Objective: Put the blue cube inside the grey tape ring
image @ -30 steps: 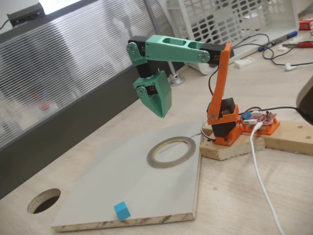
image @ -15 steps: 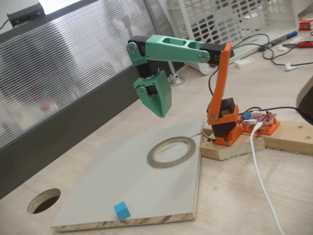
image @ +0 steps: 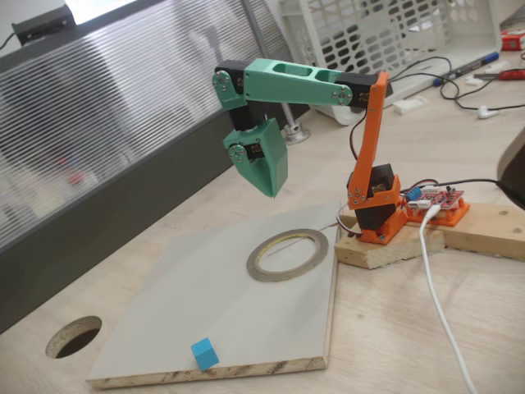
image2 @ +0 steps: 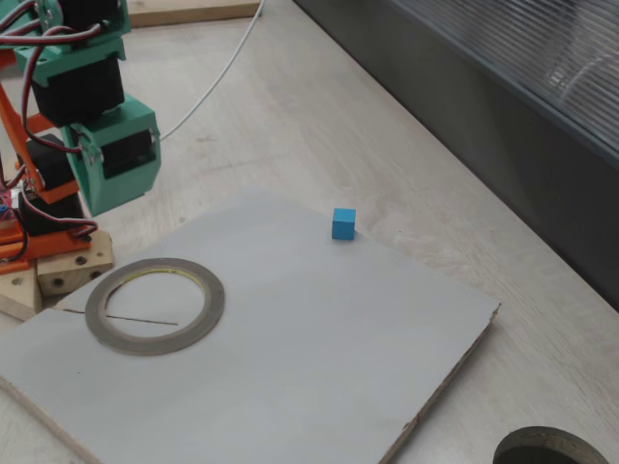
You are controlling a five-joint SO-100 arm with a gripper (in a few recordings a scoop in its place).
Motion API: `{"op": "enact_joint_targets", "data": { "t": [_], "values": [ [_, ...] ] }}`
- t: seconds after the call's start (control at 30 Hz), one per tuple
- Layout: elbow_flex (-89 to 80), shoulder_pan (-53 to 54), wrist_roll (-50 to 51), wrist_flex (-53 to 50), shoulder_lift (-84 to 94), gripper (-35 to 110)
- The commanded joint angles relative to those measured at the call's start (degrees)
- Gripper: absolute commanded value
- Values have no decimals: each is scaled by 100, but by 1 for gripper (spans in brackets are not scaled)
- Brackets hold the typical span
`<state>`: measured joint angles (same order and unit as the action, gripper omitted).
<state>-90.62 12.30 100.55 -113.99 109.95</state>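
Observation:
The blue cube (image: pixel 205 354) (image2: pixel 343 223) rests near one edge of the pale grey board (image: pixel 197 287) (image2: pixel 319 358). At the board's other end, close to the arm's base, the grey tape ring (image: pixel 252 263) (image2: pixel 155 346) lies flat with nothing in its hole. My green gripper (image: pixel 271 190) (image2: pixel 100 205) hangs point down in the air above the table, beside the ring and far from the cube. Its jaws look pressed together with nothing between them.
A dark round hole (image: pixel 74 336) (image2: pixel 551 449) is cut through the wooden tabletop past the board's corner. The orange arm base sits on a wooden block (image: pixel 385 250). A white cable (image: pixel 439 304) runs across the table. A ribbed panel (image: pixel 98 123) walls one side.

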Motion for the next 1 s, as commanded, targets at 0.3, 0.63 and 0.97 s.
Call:
{"op": "enact_joint_targets", "data": {
  "t": [0.3, 0.63, 0.97],
  "values": [
    [105, -1784, 97, -97, 185, 0],
    [105, -4939, 105, -123, 185, 0],
    [211, -4948, 105, -97, -475, 0]
  ]
}}
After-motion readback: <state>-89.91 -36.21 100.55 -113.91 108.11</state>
